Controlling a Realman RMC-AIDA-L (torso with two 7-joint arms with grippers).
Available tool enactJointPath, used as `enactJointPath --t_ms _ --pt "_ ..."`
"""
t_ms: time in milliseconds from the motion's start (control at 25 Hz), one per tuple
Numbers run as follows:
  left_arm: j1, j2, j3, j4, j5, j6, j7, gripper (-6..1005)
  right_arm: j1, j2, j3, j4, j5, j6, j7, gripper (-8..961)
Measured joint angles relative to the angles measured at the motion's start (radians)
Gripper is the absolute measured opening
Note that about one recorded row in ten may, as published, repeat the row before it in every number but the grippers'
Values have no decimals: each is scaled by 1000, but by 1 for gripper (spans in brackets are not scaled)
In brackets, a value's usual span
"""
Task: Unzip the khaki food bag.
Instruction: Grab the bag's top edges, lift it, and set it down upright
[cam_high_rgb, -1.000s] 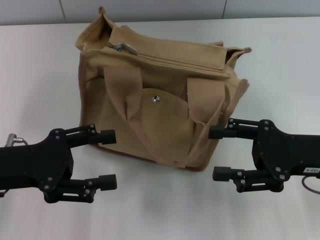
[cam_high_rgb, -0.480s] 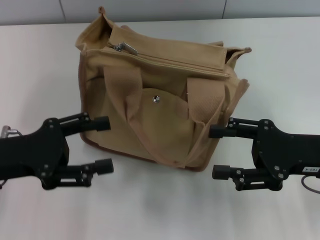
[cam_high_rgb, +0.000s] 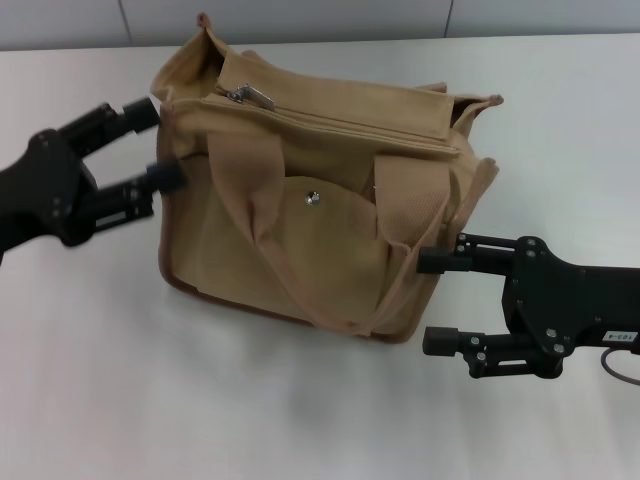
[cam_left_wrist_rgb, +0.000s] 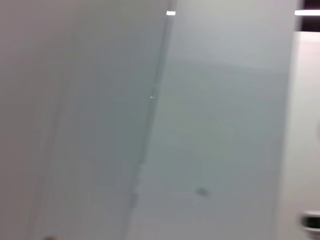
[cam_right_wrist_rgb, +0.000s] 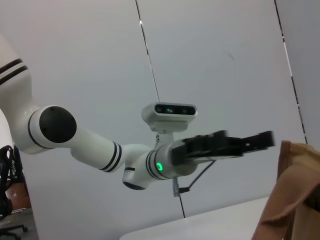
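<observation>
The khaki food bag stands on the white table, its front flap pocket with the silver snap facing me. Along its top the zipper looks closed, with the metal pull at the left end. My left gripper is open at the bag's upper left side, its lower finger close against the bag's left wall, a little below the pull. My right gripper is open near the bag's lower right corner, its upper finger by the fabric. The right wrist view shows the left arm and a corner of the bag.
The white table spreads out in front of the bag and to both sides. A grey panelled wall runs behind it. The left wrist view shows only blurred wall.
My left gripper has risen from in front of the bag's lower left corner to its upper left side, near the zipper end. The right gripper and the bag have stayed put.
</observation>
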Motion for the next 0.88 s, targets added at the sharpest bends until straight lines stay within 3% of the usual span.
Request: enactJointPath --t_ms 160,400,680,800,880 --pt "-2 -17 -25 17 1 -109 -8 860 -4 0 0 0 0 0 0 770" --pt "2 -51 13 65 9 -217 -6 860 -9 0 0 0 0 5 0 769" --pt "1 -54 59 69 9 -277 3 815 -8 0 0 2 0 14 0 769" --pt "7 -55 60 65 10 -299 17 639 -7 0 0 8 0 16 0 769" --pt "13 -55 60 64 10 -300 34 598 -6 0 0 10 0 19 0 769"
